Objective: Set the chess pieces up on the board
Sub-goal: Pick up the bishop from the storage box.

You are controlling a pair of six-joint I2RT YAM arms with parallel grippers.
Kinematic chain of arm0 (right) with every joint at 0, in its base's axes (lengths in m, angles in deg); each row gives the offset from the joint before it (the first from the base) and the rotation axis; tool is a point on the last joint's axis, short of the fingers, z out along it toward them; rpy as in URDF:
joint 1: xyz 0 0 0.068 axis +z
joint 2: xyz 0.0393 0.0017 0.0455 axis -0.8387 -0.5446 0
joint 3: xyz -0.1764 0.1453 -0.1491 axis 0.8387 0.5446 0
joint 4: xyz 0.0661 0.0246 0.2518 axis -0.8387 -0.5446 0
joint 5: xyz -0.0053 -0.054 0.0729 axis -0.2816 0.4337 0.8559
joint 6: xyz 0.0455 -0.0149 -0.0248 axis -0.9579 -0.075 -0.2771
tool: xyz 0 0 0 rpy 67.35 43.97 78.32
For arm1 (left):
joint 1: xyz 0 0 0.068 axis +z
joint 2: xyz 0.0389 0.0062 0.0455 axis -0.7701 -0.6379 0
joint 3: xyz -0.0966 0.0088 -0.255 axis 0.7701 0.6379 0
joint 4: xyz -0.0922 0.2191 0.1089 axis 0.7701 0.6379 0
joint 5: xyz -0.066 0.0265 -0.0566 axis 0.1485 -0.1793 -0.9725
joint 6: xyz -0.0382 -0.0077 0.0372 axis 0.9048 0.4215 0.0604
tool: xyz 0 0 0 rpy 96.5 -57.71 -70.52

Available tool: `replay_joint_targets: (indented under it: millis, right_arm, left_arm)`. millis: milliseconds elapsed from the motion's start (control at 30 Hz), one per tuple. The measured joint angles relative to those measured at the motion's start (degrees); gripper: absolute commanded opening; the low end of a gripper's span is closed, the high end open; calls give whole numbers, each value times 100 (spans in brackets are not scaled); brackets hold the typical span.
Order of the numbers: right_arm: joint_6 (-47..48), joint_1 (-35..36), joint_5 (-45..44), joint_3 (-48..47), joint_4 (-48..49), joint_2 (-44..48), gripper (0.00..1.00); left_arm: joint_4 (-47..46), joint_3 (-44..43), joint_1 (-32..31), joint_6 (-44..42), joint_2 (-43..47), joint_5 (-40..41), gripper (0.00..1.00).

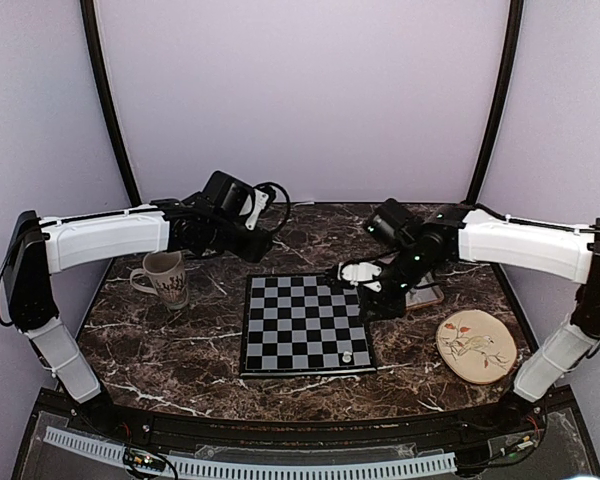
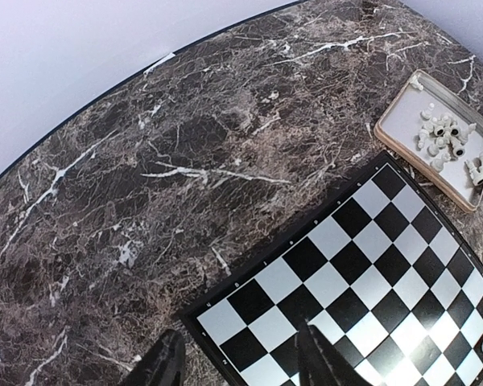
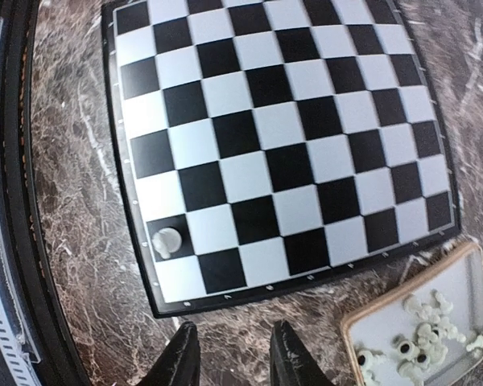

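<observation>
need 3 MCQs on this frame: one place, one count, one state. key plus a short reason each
1. Where on the board does the placed piece stand? A) centre B) near-edge row, by the right corner C) far-left corner
2. Pieces on the board: A) one B) none C) eight
3. The right gripper is: A) shut on a piece B) shut, empty C) open, empty
Key: 1 B, the top view shows it there; 2 A, every other square is bare; 3 C, jaws apart, nothing between.
</observation>
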Motion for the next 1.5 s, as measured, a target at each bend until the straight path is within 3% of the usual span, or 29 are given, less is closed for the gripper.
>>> replay_joint_targets:
  millis: [200,467,933,1233,1500]
  right_arm:
    - [-85,-1480,369,745,498,802,31]
    - [-426,-2855,-92,1113,1370,702,29]
    - [-634,-3427,-533,1064,1700,-621,32]
    - [-651,-3427,-505,881,1613,-837,33]
    - [-671,-3427,-321,317,1578,-1268,24]
  left_arm:
    - [142,55,7,83,7,-361,46]
    - [219,461,-68,234,68,-957,38]
    - [219,1043,-92,629,479,-973,39]
    - [205,1058,-92,710,479,-1056,39]
    - [168,1058,-92,730,476,-1080,39]
